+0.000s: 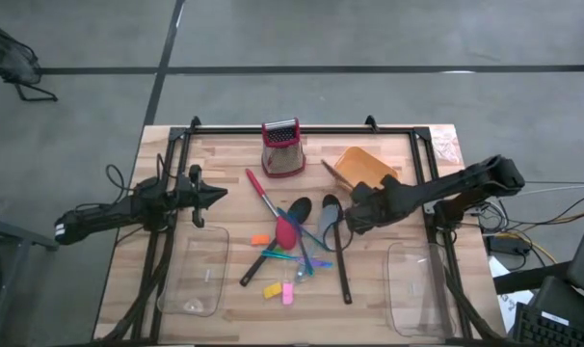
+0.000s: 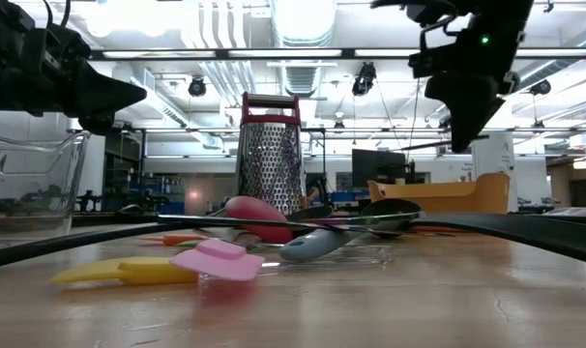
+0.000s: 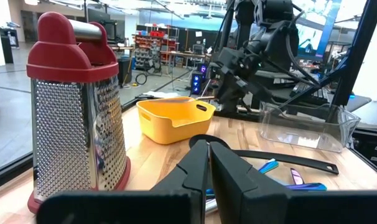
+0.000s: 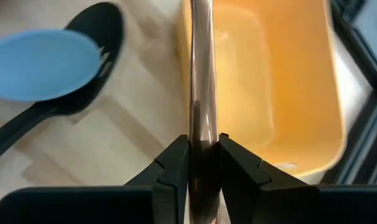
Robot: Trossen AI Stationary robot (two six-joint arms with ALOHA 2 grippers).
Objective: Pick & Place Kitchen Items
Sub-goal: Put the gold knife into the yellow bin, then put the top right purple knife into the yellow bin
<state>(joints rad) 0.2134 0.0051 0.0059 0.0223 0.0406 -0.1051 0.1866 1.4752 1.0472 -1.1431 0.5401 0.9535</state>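
Operator, your right gripper is pinching a thin copper-coloured rod, the fingers pressed against it on both sides; in the high view this gripper sits right of the table's centre, just beside the orange bowl, and the rod runs over the bowl's rim. What kind of utensil the rod belongs to cannot be told. Your left gripper hangs above the left part of the table with its jaws pressed together and nothing between them, pointing toward the centre. The kitchen items lie in a loose heap at the table's middle: a red-headed spoon crossing one of two long black spoons, a blue-headed spoon lying over one black spoon's head, thin blue and purple sticks on top, and small orange, yellow and pink pieces at the near side. The red box grater stands upright at the far edge. A clear container rests at near left, another at near right.
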